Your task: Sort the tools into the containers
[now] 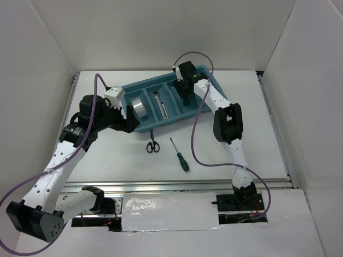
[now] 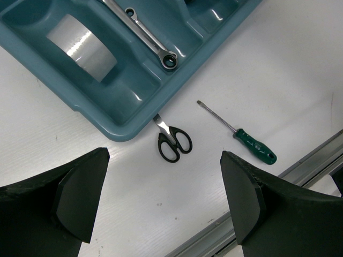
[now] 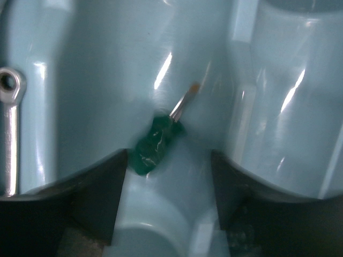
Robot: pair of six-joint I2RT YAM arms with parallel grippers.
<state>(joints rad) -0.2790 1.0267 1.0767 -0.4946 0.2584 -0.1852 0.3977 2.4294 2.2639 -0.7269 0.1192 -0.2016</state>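
The teal tray (image 1: 179, 111) lies at the far middle of the table. The silver tape roll (image 1: 138, 107) sits in its leftmost compartment and two silver wrenches (image 1: 161, 104) lie in the second. My right gripper (image 1: 185, 91) hangs open over the third compartment. In the right wrist view the stubby green screwdriver (image 3: 155, 144) lies loose in that compartment, just beyond my open right gripper (image 3: 169, 193). The black-handled scissors (image 1: 153, 144) and the long green screwdriver (image 1: 180, 155) lie on the table in front of the tray. My left gripper (image 1: 128, 120) is open and empty above the tray's near left corner.
In the left wrist view the scissors (image 2: 172, 142) touch the tray's (image 2: 123, 101) near edge, with the long screwdriver (image 2: 241, 136) to their right. A metal rail (image 2: 300, 166) marks the table's near edge. White walls enclose the table on three sides.
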